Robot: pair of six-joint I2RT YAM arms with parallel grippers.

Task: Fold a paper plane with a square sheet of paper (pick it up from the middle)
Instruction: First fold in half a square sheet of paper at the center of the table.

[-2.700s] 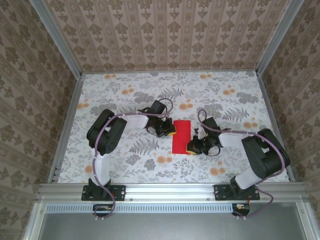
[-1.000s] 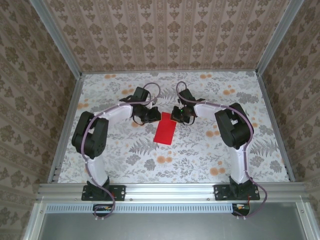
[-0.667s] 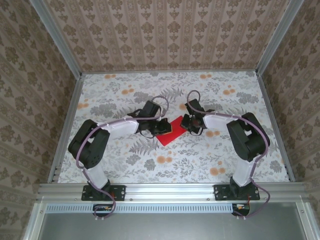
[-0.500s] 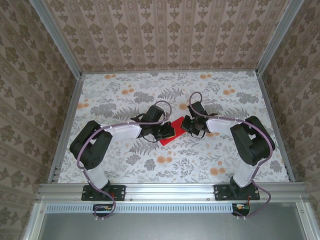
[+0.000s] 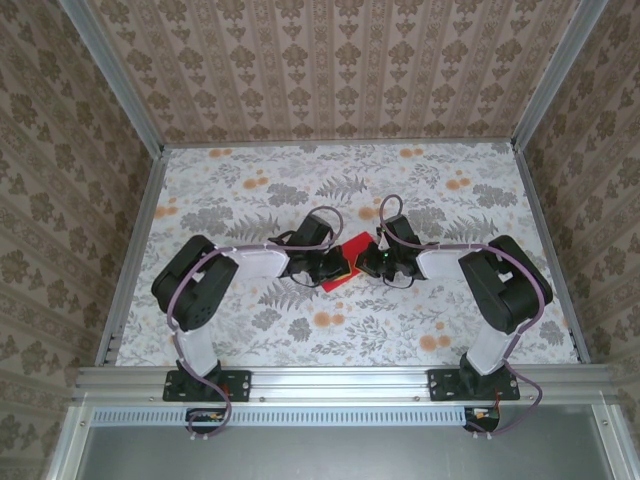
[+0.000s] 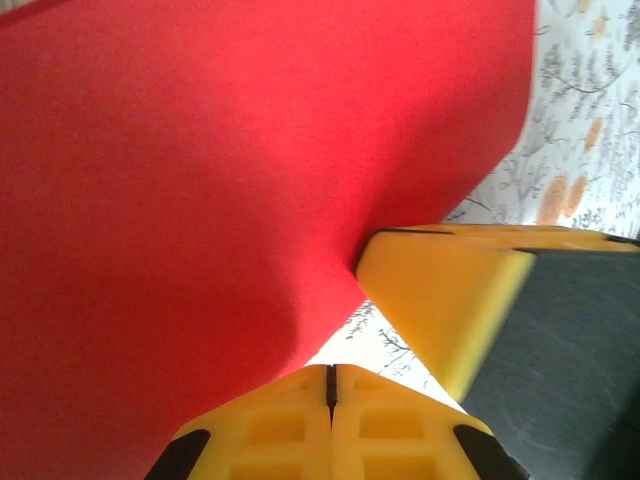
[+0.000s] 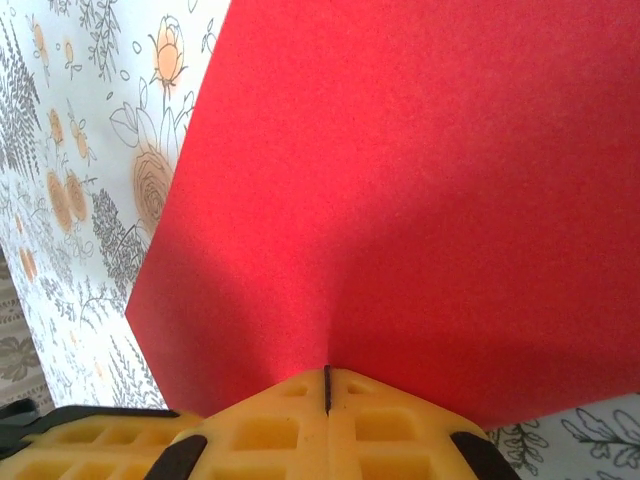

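Note:
The square sheet of paper (image 5: 352, 249) is bright red and folded. It sits mid-table, tilted and partly covered by both grippers. My left gripper (image 5: 337, 266) reaches it from the left and my right gripper (image 5: 368, 262) from the right, tips almost touching. In the right wrist view the paper (image 7: 420, 180) puckers into a crease that runs straight into my shut right gripper (image 7: 326, 372). In the left wrist view the paper (image 6: 200, 180) has its edge pulled taut down to my shut left gripper (image 6: 330, 372). A right gripper finger (image 6: 440, 300) presses the same edge.
The floral tablecloth (image 5: 240, 190) covers the table, bounded by aluminium rails (image 5: 130, 250) at left, right and front. Patterned walls enclose the back and sides. Both arms' elbows stand near the table's front half.
The right gripper has come slightly toward the back and closer to the left one. Their jaws have closed fully. The paper now looks tilted between them.

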